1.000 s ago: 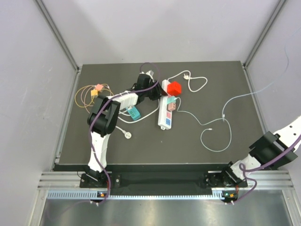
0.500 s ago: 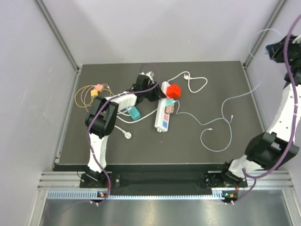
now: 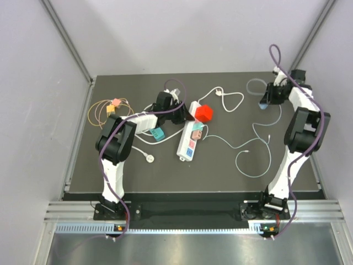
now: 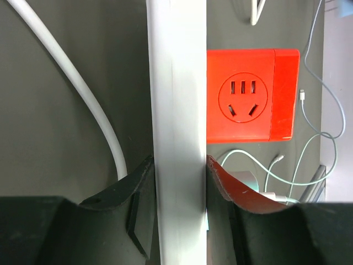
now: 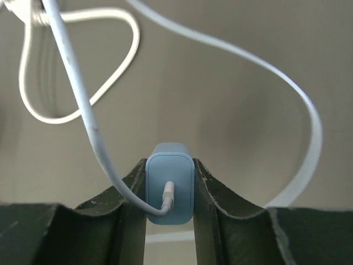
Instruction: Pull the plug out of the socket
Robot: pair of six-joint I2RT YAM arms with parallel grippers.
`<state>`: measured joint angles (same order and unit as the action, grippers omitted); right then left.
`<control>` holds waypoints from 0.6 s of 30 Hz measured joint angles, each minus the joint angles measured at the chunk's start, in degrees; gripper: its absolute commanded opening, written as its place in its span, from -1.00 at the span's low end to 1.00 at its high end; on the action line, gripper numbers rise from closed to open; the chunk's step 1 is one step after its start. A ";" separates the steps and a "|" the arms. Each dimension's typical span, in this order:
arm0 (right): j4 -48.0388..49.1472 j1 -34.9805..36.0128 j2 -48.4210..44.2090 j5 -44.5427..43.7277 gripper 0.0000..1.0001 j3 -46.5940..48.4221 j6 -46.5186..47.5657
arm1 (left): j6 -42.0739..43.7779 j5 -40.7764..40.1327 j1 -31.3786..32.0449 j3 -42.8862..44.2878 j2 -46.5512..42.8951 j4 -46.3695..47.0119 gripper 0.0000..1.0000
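Observation:
The socket (image 3: 186,142), a long white strip with pastel outlets, lies angled at the table's middle. My left gripper (image 3: 185,114) is shut on its far end. In the left wrist view its white side (image 4: 177,99) fills the space between both fingers of that gripper (image 4: 179,171). A small blue plug (image 5: 170,187) with a thin white cable (image 5: 83,116) is pinched in my right gripper (image 5: 170,176). That gripper (image 3: 268,99) is at the table's far right with the plug (image 3: 265,104), well apart from the socket.
A red cube socket (image 3: 204,113) (image 4: 251,94) sits right beside the strip's far end. A teal power strip (image 3: 157,133), a white round plug (image 3: 149,158), orange and pink adapters with coiled wire (image 3: 113,106) and loose white cables (image 3: 251,152) lie around.
My right arm has come down from high up beyond the right edge to the table's far right. The socket's near end has turned leftward. The left gripper stays clamped on it.

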<state>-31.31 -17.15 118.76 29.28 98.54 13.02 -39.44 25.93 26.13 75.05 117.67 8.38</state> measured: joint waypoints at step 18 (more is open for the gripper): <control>-2.45 2.56 7.23 -5.95 0.78 3.61 0.90 | -1.09 1.68 0.00 -1.79 -0.61 1.70 -1.00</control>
<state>-33.76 -14.59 125.99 23.33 102.15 13.91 -40.53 27.62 26.13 73.25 117.05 10.09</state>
